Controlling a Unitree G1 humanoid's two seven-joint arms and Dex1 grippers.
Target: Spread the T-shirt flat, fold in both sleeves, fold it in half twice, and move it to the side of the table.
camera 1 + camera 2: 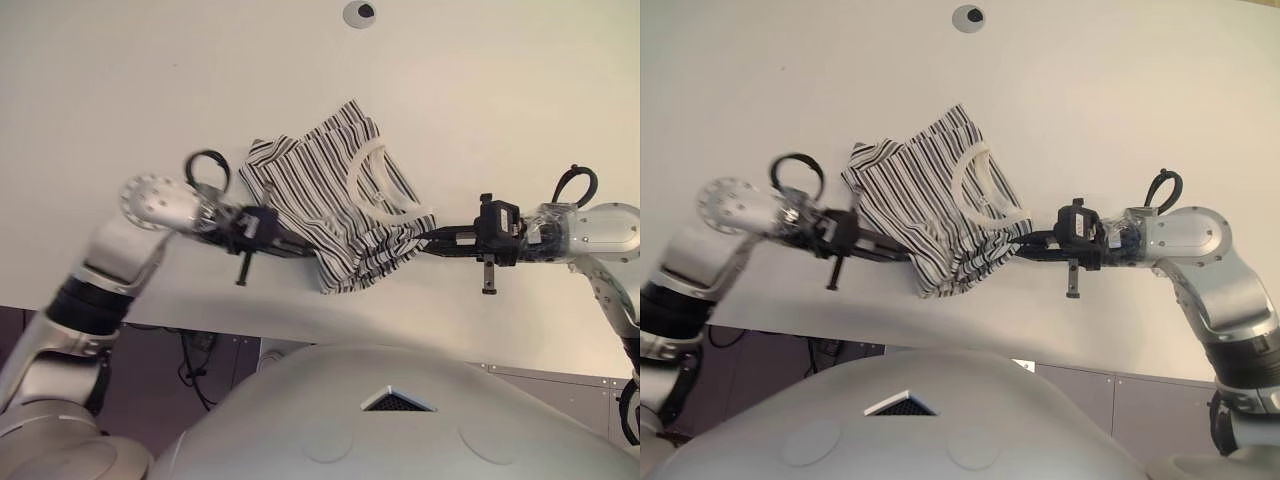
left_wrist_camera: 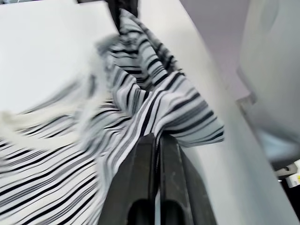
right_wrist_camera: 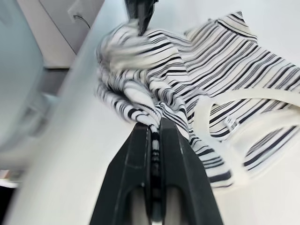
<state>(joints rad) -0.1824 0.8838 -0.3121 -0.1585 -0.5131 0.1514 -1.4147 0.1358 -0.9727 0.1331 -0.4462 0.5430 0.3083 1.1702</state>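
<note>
Two pincers, one shirt, and both have a bite! The left pincer (image 1: pixel 308 250) is closed hard on a fold of the black-and-white striped cotton T-shirt (image 1: pixel 320 195). From the left wrist, its dark fingers (image 2: pixel 140 178) are pressed together with striped cloth pinched at the tips. The right pincer (image 1: pixel 428 240) comes in from the opposite side. Its fingers (image 3: pixel 138 164) are clamped on a bunched edge just below the cream ribbed neckline (image 1: pixel 372 190).

The garment sits crumpled on the white desk (image 1: pixel 500 100), close to the front edge, slung between the two arms. Whether its near hem is lifted clear of the surface, I cannot tell.

My read is that this is the spreading step, right at the start, with no sleeve folded yet. To do it well, the arms want to draw apart evenly, raising the cloth just enough for the creases to drop out. They should also carry it towards the middle of the desk, because this near the edge a loose hem could spill over.

Tension should be gentle and matched, since a sharp tug from one side could pull the fabric out of the other grip. Each pincer looks to hold several layers, so the shirt may open only partly. A fresh grip at the shoulders or hem corners may then be needed before laying it down.
</note>
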